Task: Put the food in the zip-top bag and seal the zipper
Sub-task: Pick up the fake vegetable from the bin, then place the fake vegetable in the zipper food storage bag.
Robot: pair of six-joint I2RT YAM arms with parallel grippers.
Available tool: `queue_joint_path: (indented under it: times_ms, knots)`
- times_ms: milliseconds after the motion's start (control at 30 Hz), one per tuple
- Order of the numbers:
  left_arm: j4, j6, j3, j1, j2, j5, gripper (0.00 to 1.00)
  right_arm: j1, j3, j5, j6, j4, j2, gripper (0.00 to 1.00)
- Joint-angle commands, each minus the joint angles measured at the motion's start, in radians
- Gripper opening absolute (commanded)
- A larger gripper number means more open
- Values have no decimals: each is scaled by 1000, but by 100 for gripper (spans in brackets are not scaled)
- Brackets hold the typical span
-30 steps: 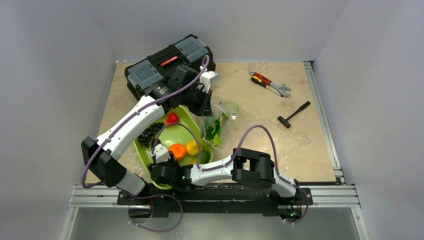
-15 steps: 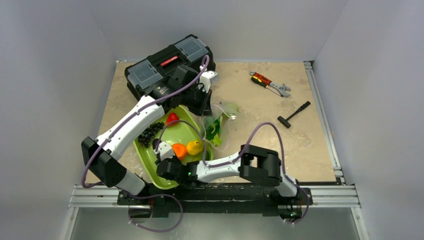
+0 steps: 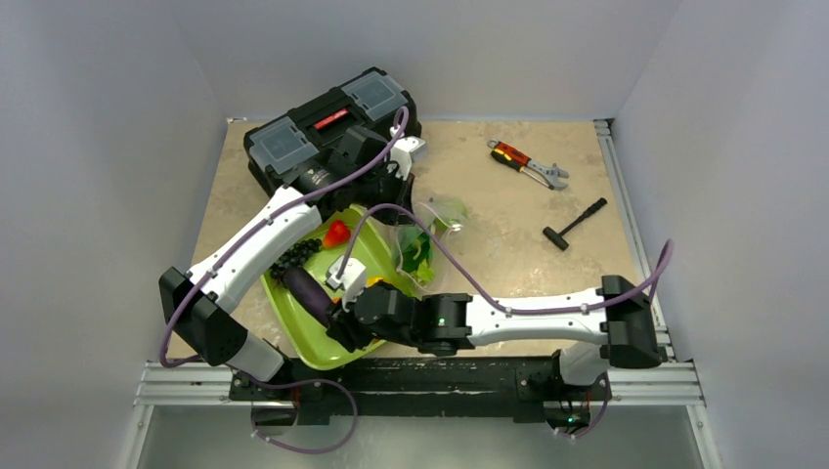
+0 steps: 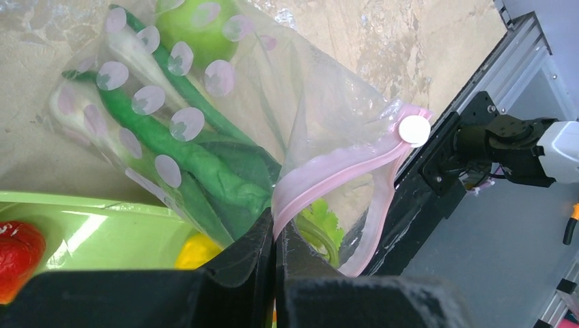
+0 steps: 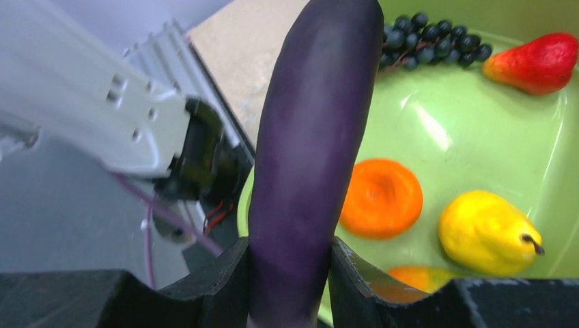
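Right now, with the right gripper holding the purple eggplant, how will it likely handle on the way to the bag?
The eggplant is probably stiff: it juts straight out of the right gripper without sagging. Its smooth, rounded skin may slip or pivot, since the fingers grip only one end. Released on the tray, it would likely roll.

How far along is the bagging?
A green apple and green beans already sit in the zip-top bag, whose mouth the left gripper pinches by the zipper. The right gripper holds the purple eggplant. Grapes, an orange and a yellow pear lie in the tray; sealing is not yet done.
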Motion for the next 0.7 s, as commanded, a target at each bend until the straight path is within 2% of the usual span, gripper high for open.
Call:
queue_joint_path:
  times_ms: [0,100,200,367,500,667]
  knots:
    - [57,-8,3,-9,-24,-43,0,-1,-29,-120,-50,-187,-131,0]
    - [53,-36,26,-20,4,-76,0,-2,-68,-90,-44,-269,-259,0]
    - [-10,-41,68,-20,35,-75,0,-3,-75,9,-46,-437,-365,0]
    - [54,-12,-27,-20,-38,-117,0,-10,-56,137,12,-638,-503,0]
    - [97,-15,-77,-20,-63,-86,0,-14,-24,203,124,-761,-555,0]
    - [125,-31,-108,-20,-86,-32,0,-54,-4,298,309,-882,-543,0]
